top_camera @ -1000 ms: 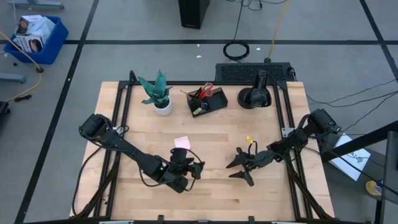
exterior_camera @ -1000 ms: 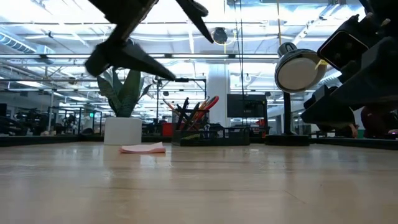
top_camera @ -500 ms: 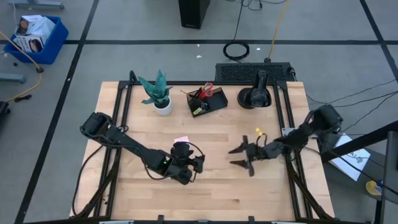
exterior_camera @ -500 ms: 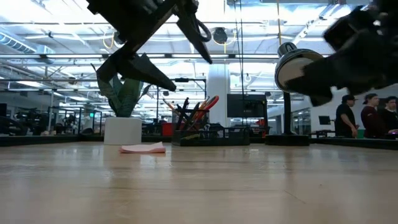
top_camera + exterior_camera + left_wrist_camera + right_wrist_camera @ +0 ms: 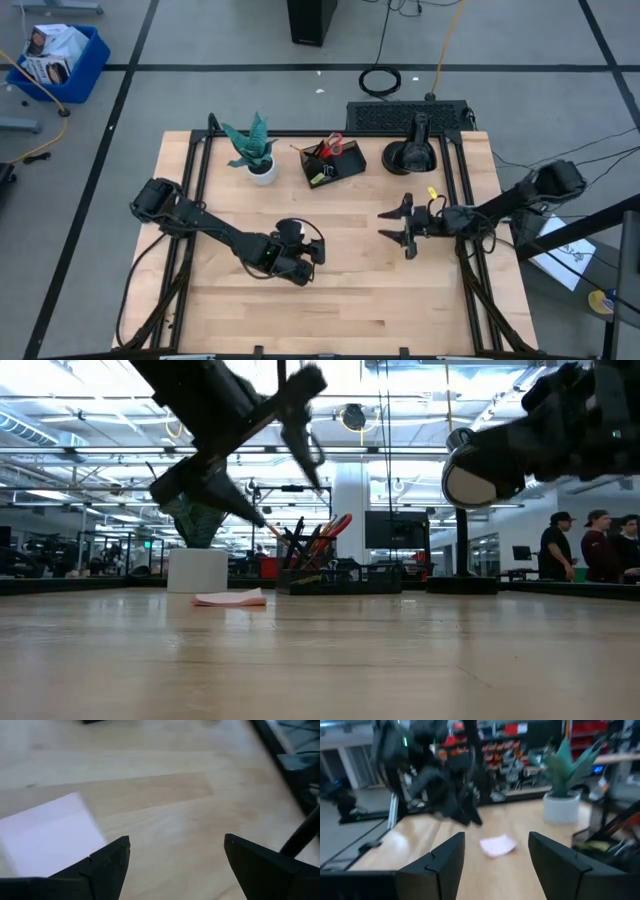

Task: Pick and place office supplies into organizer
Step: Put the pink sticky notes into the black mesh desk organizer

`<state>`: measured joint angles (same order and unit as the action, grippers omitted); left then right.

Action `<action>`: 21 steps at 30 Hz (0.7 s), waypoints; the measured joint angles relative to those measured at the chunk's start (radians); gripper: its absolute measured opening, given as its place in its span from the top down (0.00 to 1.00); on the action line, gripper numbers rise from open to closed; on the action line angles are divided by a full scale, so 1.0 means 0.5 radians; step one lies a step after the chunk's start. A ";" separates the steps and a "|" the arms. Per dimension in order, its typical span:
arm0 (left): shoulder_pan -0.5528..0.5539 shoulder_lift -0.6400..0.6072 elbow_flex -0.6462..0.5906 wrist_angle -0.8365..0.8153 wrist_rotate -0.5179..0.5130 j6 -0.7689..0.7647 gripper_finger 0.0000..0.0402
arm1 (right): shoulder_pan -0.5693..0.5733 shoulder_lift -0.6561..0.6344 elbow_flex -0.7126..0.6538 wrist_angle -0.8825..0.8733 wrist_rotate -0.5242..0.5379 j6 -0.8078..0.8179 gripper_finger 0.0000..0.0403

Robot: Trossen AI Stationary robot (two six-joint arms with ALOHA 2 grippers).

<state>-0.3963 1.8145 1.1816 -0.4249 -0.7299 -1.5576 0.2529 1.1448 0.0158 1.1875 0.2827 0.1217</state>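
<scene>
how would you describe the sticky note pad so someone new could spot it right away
On the wooden table, look in front of the white plant pot and dark organizer. The pink sticky-note pad lies flat there, beneath the open left gripper; it is the only pink, paper-thin thing.

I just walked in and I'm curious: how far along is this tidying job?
Mostly done: the scissors and pens already stand in the organizer. In hand: nothing; the left pincer hangs open right by the pink note pad, which lies on the table. Left: the pad goes into the organizer. The right pincer is open and empty.
</scene>
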 joint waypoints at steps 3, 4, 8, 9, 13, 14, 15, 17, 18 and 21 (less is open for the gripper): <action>0.020 0.000 0.000 -0.125 0.062 -0.138 0.19 | -0.040 -0.226 0.000 -0.124 0.003 -0.065 0.48; 0.022 0.000 0.000 -0.165 0.083 -0.188 0.19 | -0.050 -0.300 0.000 -0.169 0.003 -0.088 0.48; 0.022 0.000 0.000 -0.239 0.160 -0.366 0.19 | -0.061 -0.574 0.000 -0.253 0.003 -0.179 0.48; 0.022 0.000 0.000 -0.231 0.161 -0.380 0.19 | -0.061 -0.636 0.000 -0.274 0.003 -0.191 0.48; 0.022 0.000 0.000 -0.141 0.220 -0.385 0.19 | -0.061 -0.860 0.000 -0.436 0.002 -0.196 0.48; 0.022 0.000 0.000 -0.118 0.250 -0.345 0.19 | -0.061 -0.899 0.000 -0.494 0.002 -0.180 0.48; 0.022 0.000 0.000 -0.096 0.265 -0.277 0.19 | -0.061 -0.930 0.000 -0.559 0.003 -0.168 0.48; 0.022 0.000 0.000 -0.060 0.243 -0.194 0.19 | -0.061 -0.982 0.000 -0.693 0.003 -0.144 0.48; 0.022 0.000 0.000 -0.056 0.240 -0.187 0.19 | -0.061 -1.011 0.000 -0.744 0.004 -0.122 0.48; 0.023 0.000 0.000 -0.112 0.253 -0.260 0.19 | -0.061 -1.103 0.000 -0.808 0.008 -0.111 0.48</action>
<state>-0.3847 1.8145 1.1816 -0.4808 -0.6036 -1.6878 0.2222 0.5933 0.0158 0.7837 0.2866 0.0662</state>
